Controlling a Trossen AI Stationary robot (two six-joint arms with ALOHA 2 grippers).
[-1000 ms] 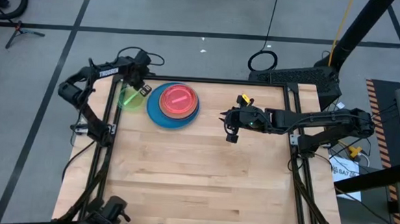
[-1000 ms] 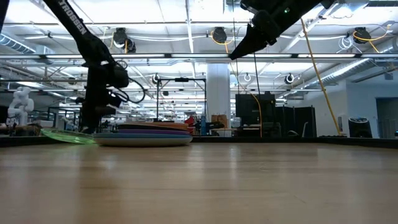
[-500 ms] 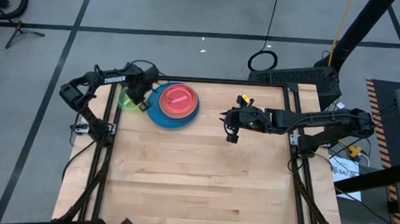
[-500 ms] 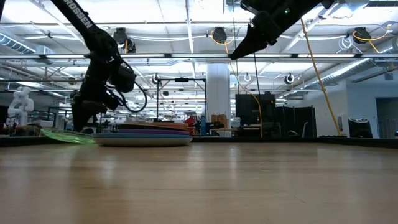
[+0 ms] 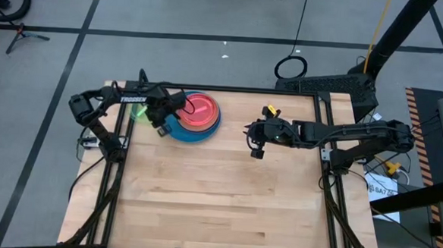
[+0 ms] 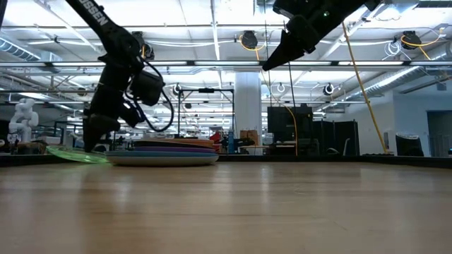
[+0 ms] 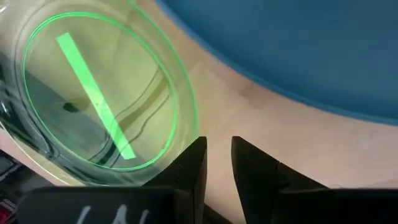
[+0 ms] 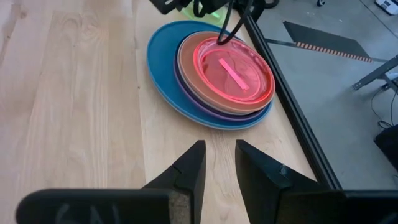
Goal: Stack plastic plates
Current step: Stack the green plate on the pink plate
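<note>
A stack of plates [image 5: 197, 114] sits near the table's far left corner: a large blue plate [image 8: 163, 68] at the bottom, purple and tan ones above it, and a translucent pink plate [image 8: 235, 70] on top. A translucent green plate [image 7: 93, 93] lies left of the stack, tilted, with its outer part over the table's left rail. My left gripper [image 7: 217, 149] is slightly open and low by the green plate's rim, between that plate and the blue one. My right gripper [image 5: 256, 151] is slightly open and hovers high, right of the stack. My left gripper points down with slightly open fingers [image 7: 193, 163] at the green plate's rim [image 7: 181, 134], on the side toward the blue plate. I cannot tell whether the fingers touch the rim or the table.
Black frame rails [image 5: 122, 126] run along the table's left and right edges. A small yellow object [image 5: 270, 110] shows near the far edge by the right arm. Bare wood [image 5: 217, 200] fills the middle and near half of the table.
My left gripper has moved from above the green plate toward the table's near edge and slightly right, turning at the wrist, and now stands beside the plate's rim. The right arm has kept still.
</note>
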